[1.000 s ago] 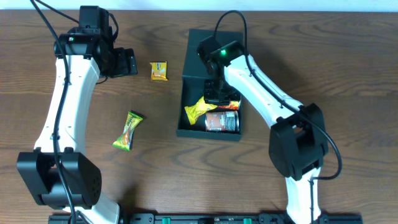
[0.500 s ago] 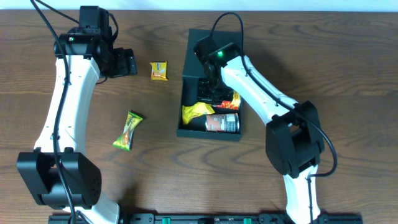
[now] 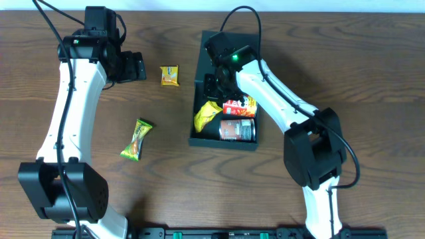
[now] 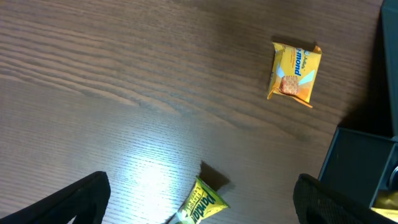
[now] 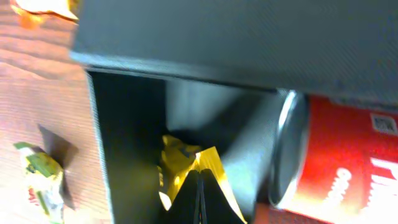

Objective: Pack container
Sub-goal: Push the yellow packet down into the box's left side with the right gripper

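The dark container (image 3: 197, 99) stands open at the table's middle, its lid flap (image 3: 232, 41) folded back. Inside lie a yellow packet (image 3: 206, 115), a red can (image 3: 237, 129) and a red-and-white can (image 3: 240, 105). My right gripper (image 3: 216, 91) reaches into the container's left side. In the right wrist view its fingers (image 5: 199, 194) are shut on the yellow packet (image 5: 184, 163), beside the red can (image 5: 348, 162). My left gripper (image 3: 136, 66) is open and empty, above the table at the far left. Its fingers (image 4: 202, 182) frame bare wood in the left wrist view.
An orange-yellow snack packet (image 3: 170, 75) lies left of the container; it also shows in the left wrist view (image 4: 295, 66). A green-yellow packet (image 3: 136, 139) lies nearer the front left and shows in the left wrist view (image 4: 200, 205) too. The container's corner (image 4: 360, 165) shows at that view's right edge.
My right gripper has moved back and to the left inside the container, dragging the yellow packet leftward. The red-and-white can is now uncovered. The left arm has not moved.
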`<state>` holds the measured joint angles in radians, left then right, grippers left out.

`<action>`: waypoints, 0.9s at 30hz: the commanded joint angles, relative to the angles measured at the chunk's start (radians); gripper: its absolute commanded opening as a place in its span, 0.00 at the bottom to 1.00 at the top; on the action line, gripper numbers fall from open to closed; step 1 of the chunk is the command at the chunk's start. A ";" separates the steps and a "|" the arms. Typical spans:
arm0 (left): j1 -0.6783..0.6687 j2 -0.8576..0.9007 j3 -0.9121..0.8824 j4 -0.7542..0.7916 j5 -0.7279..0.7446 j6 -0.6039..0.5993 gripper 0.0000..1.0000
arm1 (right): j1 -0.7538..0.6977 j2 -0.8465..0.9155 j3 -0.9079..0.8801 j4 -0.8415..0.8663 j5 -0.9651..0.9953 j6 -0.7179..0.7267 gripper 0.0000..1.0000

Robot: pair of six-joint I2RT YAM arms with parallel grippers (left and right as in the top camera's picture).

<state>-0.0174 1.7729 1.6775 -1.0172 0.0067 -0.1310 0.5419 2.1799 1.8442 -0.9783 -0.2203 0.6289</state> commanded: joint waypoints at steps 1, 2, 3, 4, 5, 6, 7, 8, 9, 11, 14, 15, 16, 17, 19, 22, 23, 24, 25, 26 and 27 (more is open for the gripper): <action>-0.003 -0.004 0.000 -0.003 -0.018 -0.004 0.95 | 0.015 0.013 -0.003 0.043 -0.024 0.013 0.01; -0.003 -0.004 0.000 -0.003 -0.018 -0.004 0.95 | 0.018 0.013 -0.003 0.071 -0.024 0.012 0.01; -0.003 -0.004 0.000 -0.004 -0.018 -0.004 0.96 | 0.021 0.013 -0.002 0.092 -0.024 0.008 0.01; -0.003 -0.004 0.000 -0.004 -0.018 -0.004 0.96 | 0.023 0.013 0.000 0.100 -0.022 0.000 0.01; -0.003 -0.004 0.000 -0.005 -0.018 -0.004 0.96 | 0.023 0.013 0.004 0.097 -0.019 -0.002 0.02; -0.003 -0.004 0.000 -0.006 -0.018 -0.004 0.96 | 0.023 0.013 0.007 0.087 -0.020 -0.006 0.01; -0.003 -0.004 0.000 -0.006 -0.018 -0.004 0.95 | 0.021 0.011 0.008 0.080 -0.020 -0.011 0.01; -0.003 -0.004 0.000 -0.006 -0.018 -0.004 0.96 | 0.018 0.008 0.008 0.077 -0.021 -0.017 0.01; -0.003 -0.004 0.000 -0.006 -0.018 -0.004 0.96 | 0.014 0.006 0.009 0.078 -0.029 -0.017 0.01; -0.003 -0.004 0.000 -0.005 -0.018 -0.004 0.96 | 0.005 0.001 0.018 0.085 -0.051 -0.024 0.01; -0.003 -0.004 0.000 -0.006 -0.018 -0.004 0.96 | -0.015 0.000 0.077 0.019 -0.018 -0.027 0.02; -0.003 -0.004 0.000 -0.006 -0.018 -0.004 0.95 | -0.024 0.000 0.106 -0.015 0.007 -0.034 0.02; -0.003 -0.004 0.000 -0.007 -0.018 -0.004 0.96 | -0.033 0.000 0.139 -0.058 0.030 -0.036 0.02; -0.003 -0.004 0.000 -0.006 -0.018 -0.004 0.96 | -0.046 0.000 0.195 -0.121 0.060 -0.044 0.01; -0.003 -0.004 0.000 -0.006 -0.018 -0.004 0.95 | -0.067 0.000 0.288 -0.218 0.074 -0.051 0.01; -0.003 -0.004 0.000 -0.006 -0.018 -0.004 0.95 | -0.090 0.000 0.370 -0.361 0.051 -0.035 0.01; -0.003 -0.004 0.000 -0.006 -0.018 -0.004 0.95 | -0.094 0.000 0.372 -0.404 0.051 -0.023 0.01; -0.003 -0.004 0.000 -0.006 -0.018 -0.004 0.95 | -0.097 0.001 0.369 -0.455 0.055 -0.014 0.01; -0.003 -0.004 0.000 -0.005 -0.018 -0.004 0.96 | -0.097 0.009 0.352 -0.498 0.058 -0.002 0.01; -0.003 -0.004 0.000 -0.005 -0.018 -0.004 0.96 | -0.097 0.010 0.338 -0.515 0.058 0.004 0.01; -0.003 -0.004 0.000 -0.005 -0.018 -0.004 0.95 | -0.094 0.013 0.309 -0.519 0.058 0.005 0.01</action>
<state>-0.0174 1.7729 1.6775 -1.0206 -0.0006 -0.1310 0.4412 2.1754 2.1979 -1.4815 -0.1745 0.6094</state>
